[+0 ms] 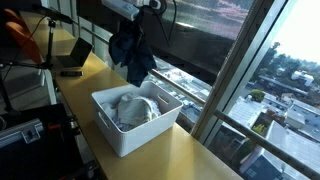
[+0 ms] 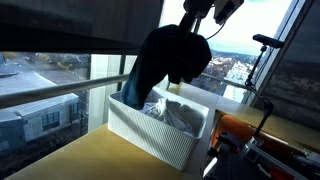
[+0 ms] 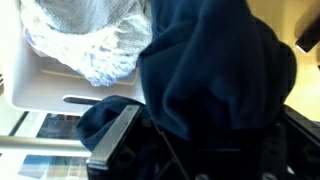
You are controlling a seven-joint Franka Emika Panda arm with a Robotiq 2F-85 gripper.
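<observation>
A dark navy garment (image 1: 130,55) hangs in the air from my gripper (image 1: 140,10), which is shut on its top. It dangles over the far side of a white ribbed basket (image 1: 103,112) on a wooden counter. A pale crumpled cloth (image 1: 132,108) lies inside the basket. In an exterior view the garment (image 2: 165,60) droops from the gripper (image 2: 205,12) down to the basket's (image 2: 150,135) rim, above the pale cloth (image 2: 175,115). In the wrist view the garment (image 3: 215,70) covers most of the gripper (image 3: 195,150); one finger (image 3: 115,140) shows, with the pale cloth (image 3: 85,35) in the basket (image 3: 20,80) beyond.
The wooden counter (image 1: 200,150) runs along a large window with a slanted frame post (image 1: 235,70). A dark laptop (image 1: 72,55) sits at the counter's far end. Stands and an orange object (image 2: 240,135) crowd the room side.
</observation>
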